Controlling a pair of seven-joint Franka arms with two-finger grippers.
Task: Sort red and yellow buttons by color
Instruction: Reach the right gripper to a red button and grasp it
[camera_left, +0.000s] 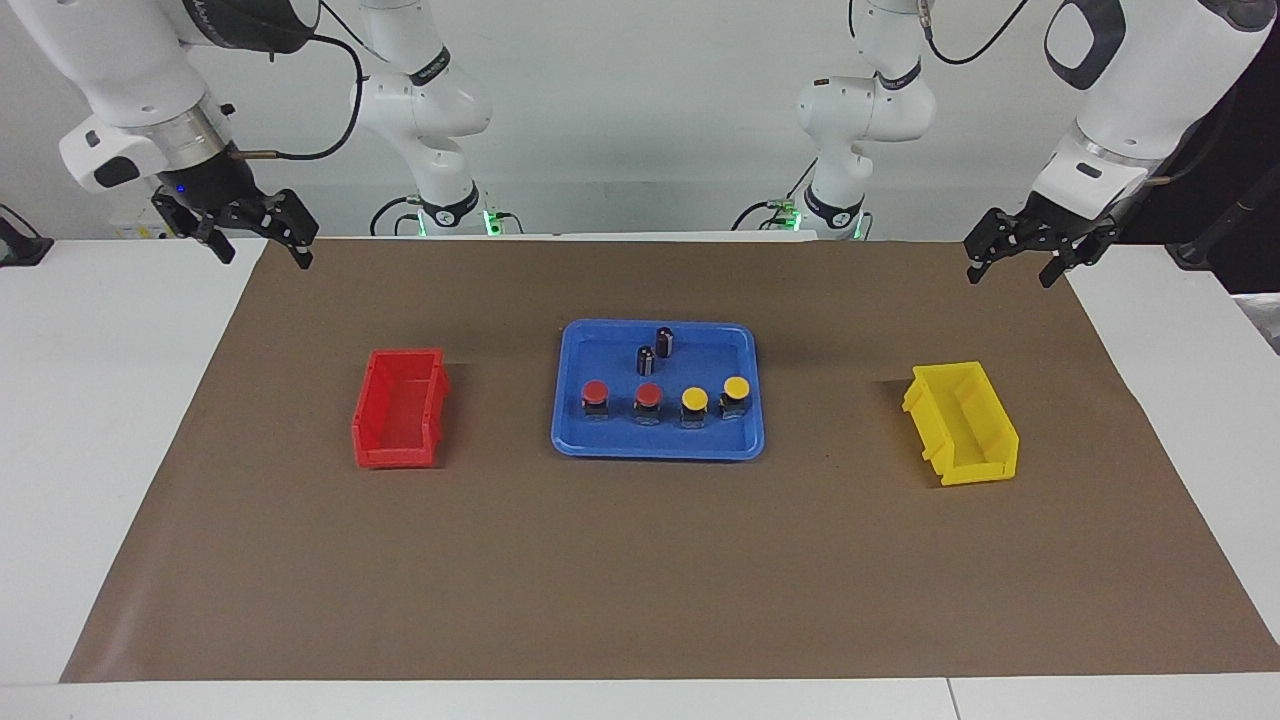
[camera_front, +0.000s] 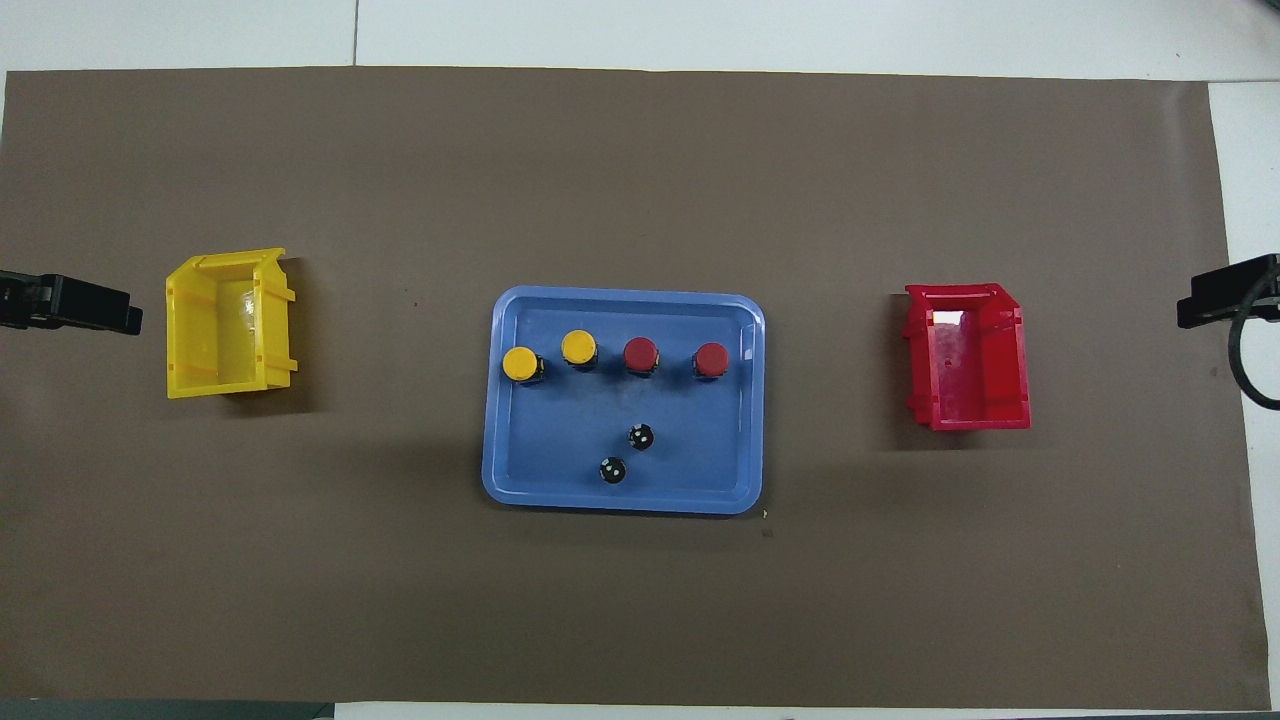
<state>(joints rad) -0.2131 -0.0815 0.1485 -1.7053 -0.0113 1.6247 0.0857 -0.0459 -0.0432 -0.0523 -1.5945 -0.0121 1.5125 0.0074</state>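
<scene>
Four buttons stand in a row in the blue tray (camera_left: 660, 447), on the part farther from the robots. Two have red caps (camera_left: 595, 392) (camera_left: 648, 395) and two have yellow caps (camera_left: 694, 399) (camera_left: 736, 387). In the overhead view the yellow ones (camera_front: 520, 364) (camera_front: 579, 348) are toward the left arm's end and the red ones (camera_front: 640, 355) (camera_front: 711, 359) toward the right arm's end. My right gripper (camera_left: 265, 258) (camera_front: 1190, 310) hangs open and empty over the mat's edge at its own end. My left gripper (camera_left: 1010, 277) (camera_front: 125, 318) hangs open and empty at the other end.
Two small dark capless cylinders (camera_left: 665, 342) (camera_left: 646, 360) stand in the tray nearer to the robots. An empty red bin (camera_left: 400, 408) (camera_front: 968, 360) sits toward the right arm's end. An empty yellow bin (camera_left: 962, 425) (camera_front: 228, 322) sits toward the left arm's end. Brown mat (camera_left: 640, 570) covers the table.
</scene>
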